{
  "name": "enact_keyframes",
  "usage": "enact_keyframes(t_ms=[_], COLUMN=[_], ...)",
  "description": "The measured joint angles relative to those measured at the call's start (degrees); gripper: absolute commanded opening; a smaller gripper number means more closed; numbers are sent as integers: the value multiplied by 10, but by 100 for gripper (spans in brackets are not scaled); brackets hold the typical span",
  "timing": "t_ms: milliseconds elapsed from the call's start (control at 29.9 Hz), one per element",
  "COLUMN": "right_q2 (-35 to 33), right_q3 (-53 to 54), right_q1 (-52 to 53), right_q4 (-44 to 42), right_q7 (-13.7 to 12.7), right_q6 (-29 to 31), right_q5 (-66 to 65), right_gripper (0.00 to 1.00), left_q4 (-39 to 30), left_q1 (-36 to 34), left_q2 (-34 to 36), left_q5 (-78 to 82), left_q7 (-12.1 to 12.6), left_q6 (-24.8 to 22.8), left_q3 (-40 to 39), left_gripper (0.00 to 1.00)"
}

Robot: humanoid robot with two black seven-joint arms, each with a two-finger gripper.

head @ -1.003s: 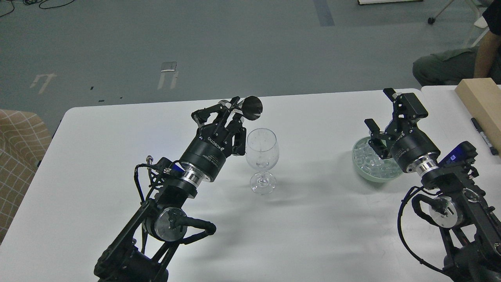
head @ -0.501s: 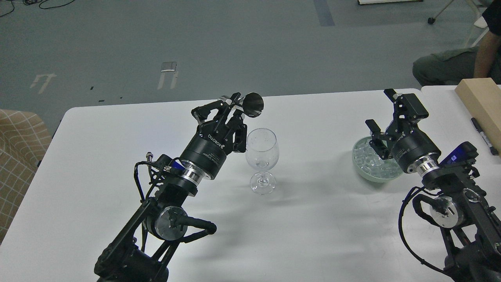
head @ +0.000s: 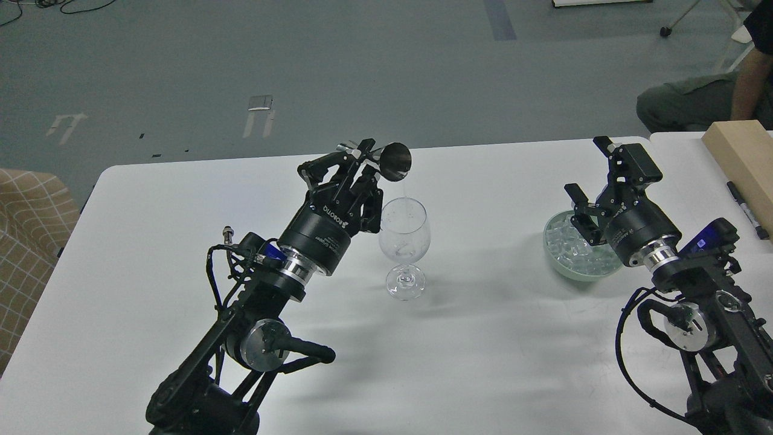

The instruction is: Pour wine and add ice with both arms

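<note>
A clear wine glass (head: 404, 241) stands upright on the white table (head: 181, 211), near the middle. My left gripper (head: 361, 156) is shut on a small dark metal cup (head: 396, 162) and holds it tilted just above the glass's rim, on the far left side. A thin pale streak shows between the cup and the glass. My right gripper (head: 587, 169) is open and empty, over a pale green bowl (head: 577, 275). The bowl holds a heap of clear ice cubes (head: 564, 241).
A pale wooden block (head: 743, 157) and a black marker (head: 746, 209) lie on a second table at the right. A seated person (head: 694, 103) is beyond the far right corner. A checkered chair (head: 30, 229) stands at the left edge.
My left gripper has moved slightly right and up with the cup, bringing it over the glass's rim. A thin streak now shows under the cup. My right gripper has barely moved.
</note>
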Motion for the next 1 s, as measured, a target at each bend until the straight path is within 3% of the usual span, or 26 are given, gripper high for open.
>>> enact_keyframes(t_ms=[1003], right_q2=[0], right_q3=[0], right_q1=[4], right_q4=[9], right_q7=[-1], right_q6=[4], right_q5=[2], right_gripper=[100], left_q4=[9], left_q1=[-7], left_q2=[9], left_q5=[36], left_q7=[-24], left_q6=[2], left_q3=[-3], left_gripper=[10])
